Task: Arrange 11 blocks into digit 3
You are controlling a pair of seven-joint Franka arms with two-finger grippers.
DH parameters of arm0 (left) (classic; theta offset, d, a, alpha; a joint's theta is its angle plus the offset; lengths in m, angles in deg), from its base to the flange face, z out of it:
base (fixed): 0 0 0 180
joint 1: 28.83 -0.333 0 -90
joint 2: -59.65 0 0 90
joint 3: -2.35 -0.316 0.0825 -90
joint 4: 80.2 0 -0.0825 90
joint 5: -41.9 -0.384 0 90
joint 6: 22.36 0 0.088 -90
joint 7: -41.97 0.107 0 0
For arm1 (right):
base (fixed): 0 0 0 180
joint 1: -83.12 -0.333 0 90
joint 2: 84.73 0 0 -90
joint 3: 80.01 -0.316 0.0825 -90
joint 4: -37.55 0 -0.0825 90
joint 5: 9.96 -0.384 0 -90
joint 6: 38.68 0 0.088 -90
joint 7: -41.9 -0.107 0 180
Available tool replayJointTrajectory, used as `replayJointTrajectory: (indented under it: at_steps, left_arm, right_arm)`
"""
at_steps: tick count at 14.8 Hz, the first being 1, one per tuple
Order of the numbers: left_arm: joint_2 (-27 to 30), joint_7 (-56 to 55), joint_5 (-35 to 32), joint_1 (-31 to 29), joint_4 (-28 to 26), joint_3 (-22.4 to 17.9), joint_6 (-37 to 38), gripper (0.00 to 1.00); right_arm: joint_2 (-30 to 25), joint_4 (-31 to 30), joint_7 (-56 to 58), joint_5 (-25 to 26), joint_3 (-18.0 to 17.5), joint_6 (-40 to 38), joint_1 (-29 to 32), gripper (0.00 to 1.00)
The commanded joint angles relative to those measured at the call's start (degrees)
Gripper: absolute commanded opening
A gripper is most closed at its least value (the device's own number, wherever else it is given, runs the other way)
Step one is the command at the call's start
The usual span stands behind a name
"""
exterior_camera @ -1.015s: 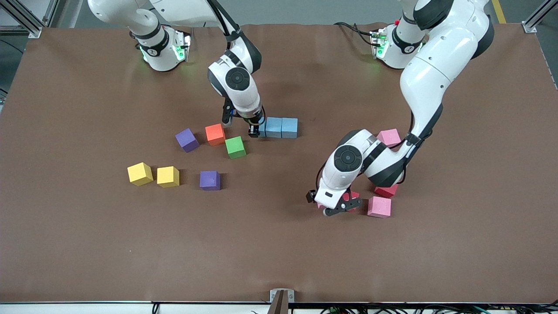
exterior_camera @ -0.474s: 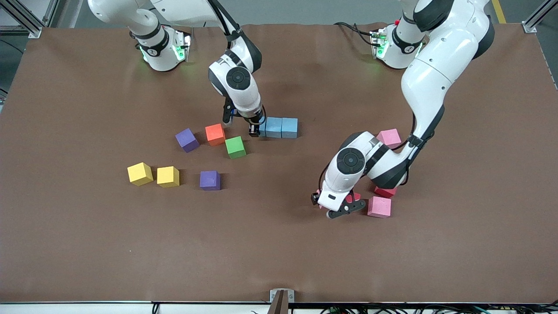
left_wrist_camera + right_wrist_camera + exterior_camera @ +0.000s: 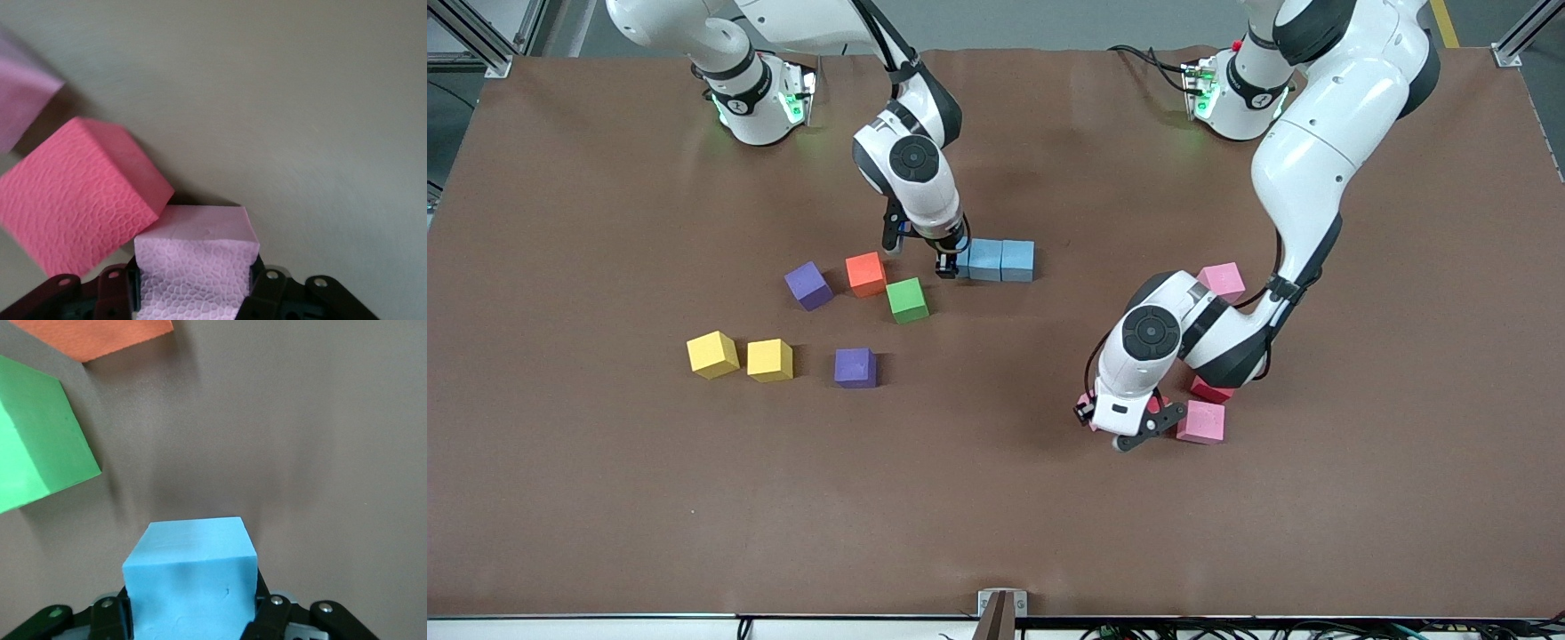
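My left gripper (image 3: 1129, 423) (image 3: 193, 283) is down at the table, shut on a pale pink block (image 3: 193, 263). A red block (image 3: 80, 193) lies right against it. Close by lie another pink block (image 3: 1200, 421), a second red block (image 3: 1211, 389) and a third pink block (image 3: 1221, 280). My right gripper (image 3: 945, 265) (image 3: 190, 610) is shut on a light blue block (image 3: 190, 577) at the end of a row of two light blue blocks (image 3: 1000, 260). Green (image 3: 907, 300), orange (image 3: 865, 274) and two purple blocks (image 3: 809, 285) (image 3: 855, 367) lie loose toward the right arm's end.
Two yellow cubes (image 3: 713, 355) (image 3: 770, 360) sit side by side, nearer the front camera than the purple block beside the orange one. The brown table (image 3: 996, 516) is bare along its front strip.
The left gripper's fingers have closed from wide open onto the pale pink block, and its hand has shifted slightly toward the pink and red blocks. The right arm has not moved.
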Motion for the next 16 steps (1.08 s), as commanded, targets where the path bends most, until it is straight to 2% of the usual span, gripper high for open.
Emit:
replayJointTrajectory:
  at_steps: [1,5,8,11,16]
  left_arm:
    - [4.4,-17.8,-0.1,0.1,-2.8,0.0,2.4,0.39]
    - [10.4,-37.8,0.2,-0.4,-9.0,1.0,2.4,0.37]
    - [11.0,-52.1,0.5,-0.3,-11.3,1.6,2.4,0.37]
    - [11.9,-57.1,0.5,-1.4,-14.4,2.9,2.2,0.37]
    - [13.0,-57.7,0.5,-6.6,-18.1,8.1,1.7,0.37]
  right_arm:
    - [0.4,-0.8,-2.1,1.2,0.6,1.1,-1.2,0.0]
    - [0.7,-0.8,-2.1,1.2,0.8,1.1,-1.2,0.0]
    - [0.7,-0.8,-2.1,1.2,0.8,1.4,-1.0,0.0]
    - [0.9,-0.7,-2.1,1.2,1.1,1.9,-1.0,0.0]
    - [1.2,-0.6,-2.1,1.2,1.8,2.0,-1.2,0.0]
